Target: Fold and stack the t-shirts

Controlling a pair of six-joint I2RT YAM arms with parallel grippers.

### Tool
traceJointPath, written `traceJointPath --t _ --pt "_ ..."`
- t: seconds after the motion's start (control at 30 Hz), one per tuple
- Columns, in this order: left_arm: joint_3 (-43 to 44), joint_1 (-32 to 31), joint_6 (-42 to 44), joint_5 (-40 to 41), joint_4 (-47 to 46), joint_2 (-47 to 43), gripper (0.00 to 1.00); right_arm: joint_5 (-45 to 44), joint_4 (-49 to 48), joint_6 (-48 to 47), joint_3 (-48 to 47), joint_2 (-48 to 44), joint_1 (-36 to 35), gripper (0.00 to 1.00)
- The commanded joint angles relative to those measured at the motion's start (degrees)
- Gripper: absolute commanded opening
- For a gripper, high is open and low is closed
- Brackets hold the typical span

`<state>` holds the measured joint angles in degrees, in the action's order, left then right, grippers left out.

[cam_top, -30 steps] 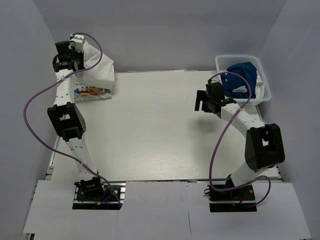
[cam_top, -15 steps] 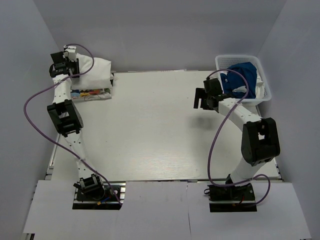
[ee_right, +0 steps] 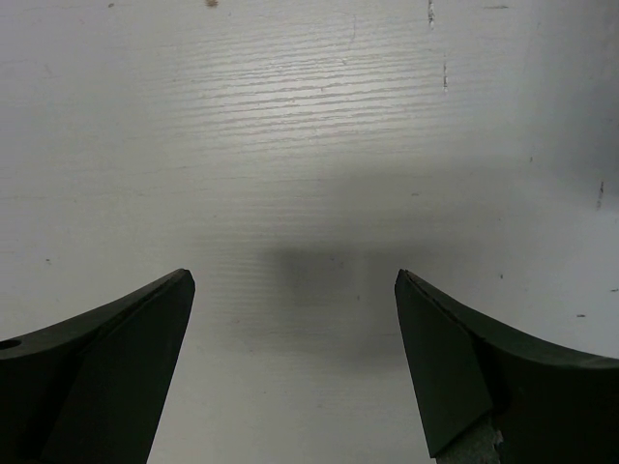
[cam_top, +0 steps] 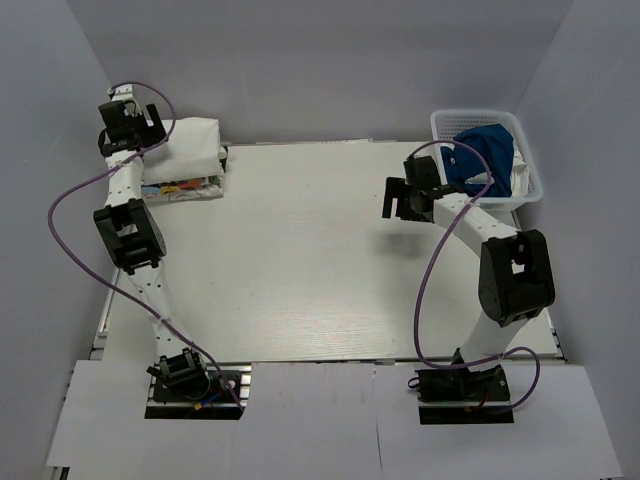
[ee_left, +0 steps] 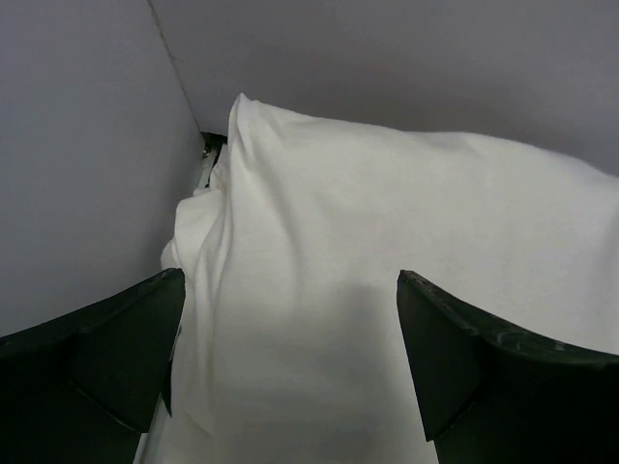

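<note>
Left end effector (ee_left: 290, 280) wide apart, gripping nothing, low over folded white t-shirt (cam_top: 190, 145) atop cartoon-print t-shirt (cam_top: 185, 186), worktop (cam_top: 300, 260) far-left corner. Risk: finger snags cloth on retreat, fold opens, stack skews. Right end effector (ee_right: 295, 280) spread, empty; blue t-shirt (cam_top: 480, 150) bunched in basket (cam_top: 530, 180).

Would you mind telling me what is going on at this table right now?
The robot is folding and stacking t-shirts. The left fingers are open right over a folded white tee, which lies on the cartoon-print tee in the far left corner of the table. The right fingers, also open and empty, hover over bare table near the basket, where the blue tee lies crumpled, not yet folded.
</note>
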<state>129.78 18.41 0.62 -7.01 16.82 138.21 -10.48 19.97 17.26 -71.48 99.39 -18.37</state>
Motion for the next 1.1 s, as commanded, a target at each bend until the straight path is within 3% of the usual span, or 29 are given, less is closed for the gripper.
traceJointPath --t 0.0,0.1,0.23,0.33,0.5,0.63,0.87,1.07 --pt "-0.84 -0.83 -6.95 -1.77 -4.59 -5.32 1.0 2.83 -1.69 0.23 -1.29 -1.92 -0.26 0.9" --pt "-8.36 -1.36 -8.52 -6.35 -10.82 -8.47 1.0 3.54 -2.29 0.06 -0.85 -2.01 -0.35 0.9" --pt "-11.91 -1.98 -8.53 2.57 -19.09 -9.89 1.0 5.64 -3.88 -0.55 0.38 -1.93 -0.35 0.9" --pt "-11.91 -1.98 -7.13 3.92 -20.5 -9.02 1.0 6.88 -4.67 -0.47 -0.06 -0.7 -0.18 0.9" --pt "-11.39 -1.98 -6.6 1.21 -23.93 -5.85 1.0 7.49 -6.6 0.23 -0.41 1.85 -0.17 0.9" --pt "-10.86 -2.51 -5.28 -5.47 -25.78 -1.47 1.0 8.28 -7.83 0.41 -0.76 3.61 -0.09 0.9" --pt "0.03 -2.51 -4.59 -5.83 -18.5 8.73 1.0 7.14 -6.35 0.23 -3.13 7.74 0.0 0.9" --pt "-1.63 -2.51 -4.58 -6.61 -17.43 9.98 1.0 7.05 -5.82 -0.03 -4.45 8.97 0.0 0.9"
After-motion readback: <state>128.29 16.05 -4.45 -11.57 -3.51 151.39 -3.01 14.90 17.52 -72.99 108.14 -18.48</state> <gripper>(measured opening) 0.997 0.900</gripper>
